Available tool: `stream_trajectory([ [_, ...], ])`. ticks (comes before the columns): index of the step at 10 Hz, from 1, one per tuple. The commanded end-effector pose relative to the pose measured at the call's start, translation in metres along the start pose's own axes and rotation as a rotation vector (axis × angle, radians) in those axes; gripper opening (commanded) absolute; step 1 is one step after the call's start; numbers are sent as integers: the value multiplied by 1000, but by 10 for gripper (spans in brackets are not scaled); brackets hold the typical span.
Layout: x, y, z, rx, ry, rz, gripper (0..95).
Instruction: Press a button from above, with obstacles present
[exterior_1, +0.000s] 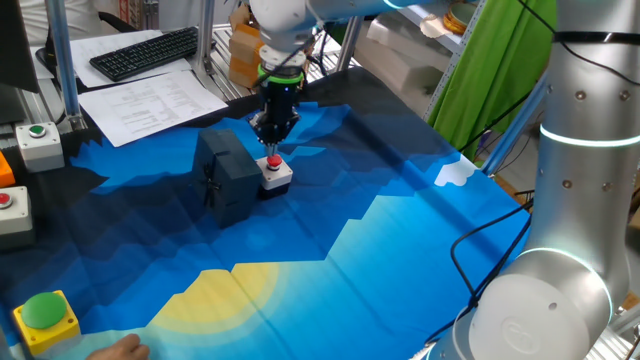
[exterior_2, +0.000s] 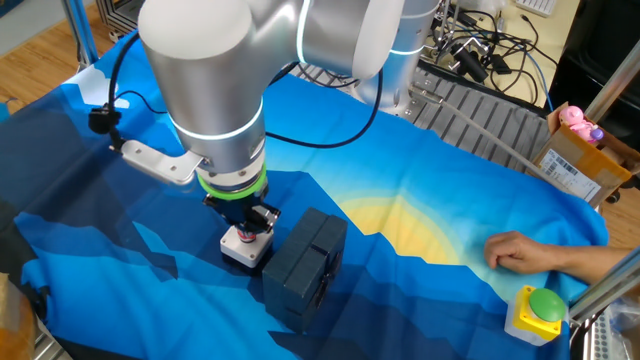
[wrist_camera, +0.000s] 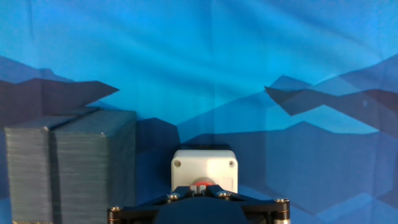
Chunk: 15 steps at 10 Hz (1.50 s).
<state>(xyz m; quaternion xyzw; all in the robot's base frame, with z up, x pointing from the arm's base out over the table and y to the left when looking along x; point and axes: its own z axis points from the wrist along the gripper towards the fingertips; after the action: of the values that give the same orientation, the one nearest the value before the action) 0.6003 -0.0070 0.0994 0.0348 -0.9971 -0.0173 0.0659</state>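
Gripper (exterior_1: 272, 148) — directly over red button (exterior_1: 273, 162) on white box (exterior_1: 277, 176); finger opening indiscernible. Dark block (exterior_1: 229, 177) — just beside box.

A blue-and-yellow cloth (exterior_1: 400, 240) covers the table; green curtain (exterior_1: 490, 60) behind.

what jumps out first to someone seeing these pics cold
The big silver arm comes down at mid-table, its gripper right over the small white box with the red button. Beside that box stands a bulkier dark block. A green button on a yellow box sits at the cloth's edge near a person's hand.
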Motion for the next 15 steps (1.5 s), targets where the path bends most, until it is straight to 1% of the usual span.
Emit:
stream_trajectory([
  [1,1,-1,0,5,-12,-1,0],
  [3,2,-1,-1,0,-13,-2,0],
  [5,3,-1,-2,8,-7,-9,0],
  [6,2,-2,0,11,-3,-12,0],
  [9,5,-9,20,33,-5,-33,0],
  [10,4,-10,27,26,-3,-36,0],
  [11,2,-8,40,19,-11,-25,0],
  [12,3,-7,52,34,-18,-27,0],
  [13,3,-7,50,45,-11,-38,0],
  [14,3,-8,47,35,-9,-36,0],
  [15,4,-8,40,21,-13,-24,0],
])
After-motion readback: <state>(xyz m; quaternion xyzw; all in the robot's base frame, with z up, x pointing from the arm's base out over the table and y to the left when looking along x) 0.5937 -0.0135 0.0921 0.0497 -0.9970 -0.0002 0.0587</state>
